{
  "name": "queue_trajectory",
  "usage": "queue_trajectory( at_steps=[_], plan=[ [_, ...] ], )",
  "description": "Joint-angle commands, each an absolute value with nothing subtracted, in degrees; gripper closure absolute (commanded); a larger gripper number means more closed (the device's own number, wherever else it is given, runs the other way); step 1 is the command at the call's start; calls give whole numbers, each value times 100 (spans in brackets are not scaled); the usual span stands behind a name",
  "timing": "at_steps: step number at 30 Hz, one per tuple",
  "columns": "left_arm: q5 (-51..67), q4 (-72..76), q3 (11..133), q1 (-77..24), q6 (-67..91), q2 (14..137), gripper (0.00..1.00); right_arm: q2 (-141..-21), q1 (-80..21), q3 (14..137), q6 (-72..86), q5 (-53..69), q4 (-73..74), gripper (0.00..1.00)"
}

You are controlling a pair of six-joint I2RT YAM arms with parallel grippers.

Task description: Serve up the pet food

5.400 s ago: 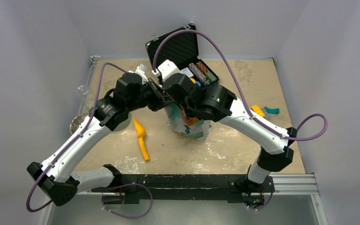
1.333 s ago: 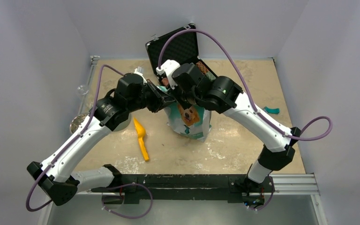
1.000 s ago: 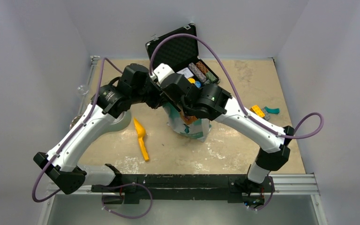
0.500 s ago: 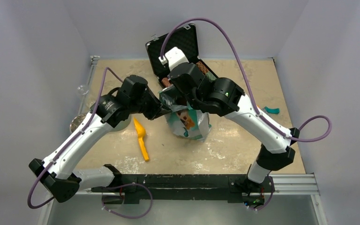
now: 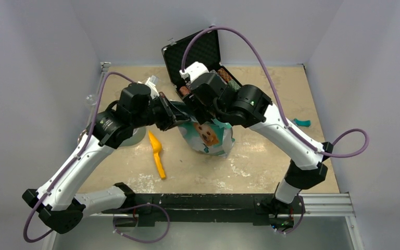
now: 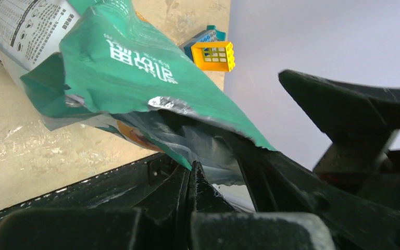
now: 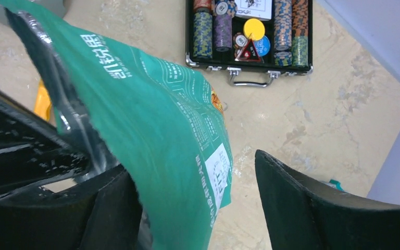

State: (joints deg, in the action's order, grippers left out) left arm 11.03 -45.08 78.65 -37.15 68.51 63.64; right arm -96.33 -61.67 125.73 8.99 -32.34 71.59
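The teal-green pouch (image 5: 210,136) with the dog's face stands mid-table, its torn top pulled open. My left gripper (image 6: 190,176) is shut on the pouch's (image 6: 135,67) torn rim; from above it (image 5: 179,115) sits at the pouch's upper left. My right gripper (image 7: 198,203) hangs open over the mouth. The pouch wall (image 7: 151,120) lies between its jaws, against the left finger and apart from the right one. The pet food is hidden inside the pouch.
A yellow scoop (image 5: 157,154) lies left of the pouch. A metal bowl (image 5: 85,137) sits at the left edge, partly behind my left arm. An open black case (image 7: 250,31) of poker chips stands at the back. A yellow brick (image 6: 216,55) lies on the table.
My right gripper has opened and let go of the pouch rim. The left arm has drawn leftward with the rim still pinched, and the pouch mouth gapes wider.
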Motion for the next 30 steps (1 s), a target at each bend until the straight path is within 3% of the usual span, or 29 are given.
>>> queue_trajectory(
  at_steps=[1,4,7,11,13,17,21,23,30],
  plan=[
    [1283,-4293,8043,-3676,6503,6015,100,-9738,-6050,12982,1099,-3012,7358,20],
    [1403,-4276,8066,-3679,6439,6011,100,-9993,-5972,13463,1182,-2509,7590,22],
    [1553,-4399,8196,-3678,6275,6049,100,-10096,-5968,13671,1370,-2795,7693,50],
    [1684,-4699,8419,-3682,5977,6045,100,-9866,-5956,13469,1413,-3044,7595,71],
    [1803,-4752,8547,-3675,5775,6051,100,-9741,-5830,13370,1708,-3137,7693,100],
    [2403,-4321,8640,-3674,5789,6210,100,-9298,-5343,13025,2198,-3049,7788,100],
    [3491,-2348,8301,-3740,7111,6779,100,-8838,-4801,12974,2124,-3123,7865,100],
    [3651,-1926,8757,-3825,7333,7270,100,-8653,-4515,13030,2026,-3235,7998,100],
    [3786,-2645,11253,-4075,6876,8922,100,-8113,-4092,13155,1691,-3857,8215,100]
  ],
)
